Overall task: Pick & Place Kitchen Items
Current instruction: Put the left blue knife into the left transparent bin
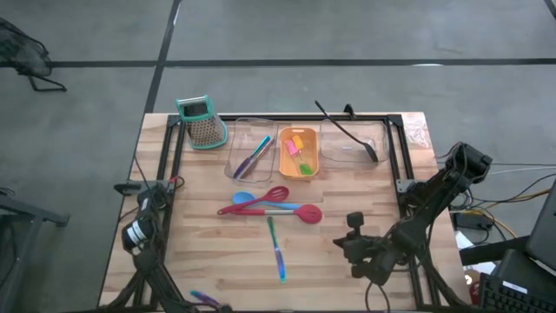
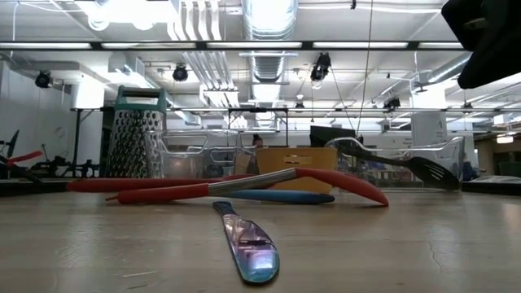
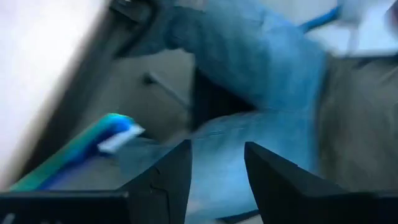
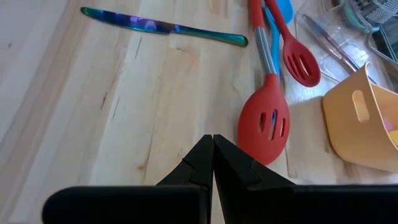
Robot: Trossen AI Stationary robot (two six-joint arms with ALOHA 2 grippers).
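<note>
A: So, running left to right, what is sitting where?

B: Left gripper (image 3: 214,180): at the table's front edge, left of the middle, jaws spread, gripping nothing. Teal-topped metal box grater (image 1: 201,122): standing at the back left corner. Clear plastic rectangular tray (image 1: 233,148): holding thin blue and purple sticks (image 1: 253,157). Orange plastic rectangular tray (image 1: 282,165): holding small pink, orange and green pieces (image 1: 298,149). Second clear plastic tray (image 1: 332,153): carrying the long black slotted spoon (image 1: 349,131), its handle sticking out over the rim.

A: And what is lying loose?

B: Red slotted spatula (image 1: 286,209), smaller red slotted spoon (image 1: 259,199) and blue spoon (image 1: 243,198): lying crossed on the bare wooden table (image 1: 200,252) just in front of the trays. Iridescent green-blue table knife (image 1: 275,250): lying alone nearer the front edge. Another iridescent utensil, blue-purple: lying at the front edge by the left gripper.

A: The right arm?

B: Right gripper (image 4: 212,155): hovering over the table near the red spatula, jaws pressed together, carrying nothing.

A: Standing of the job?

B: Roughly halfway, I am judging: three trays are filling, five items are waiting.
</note>
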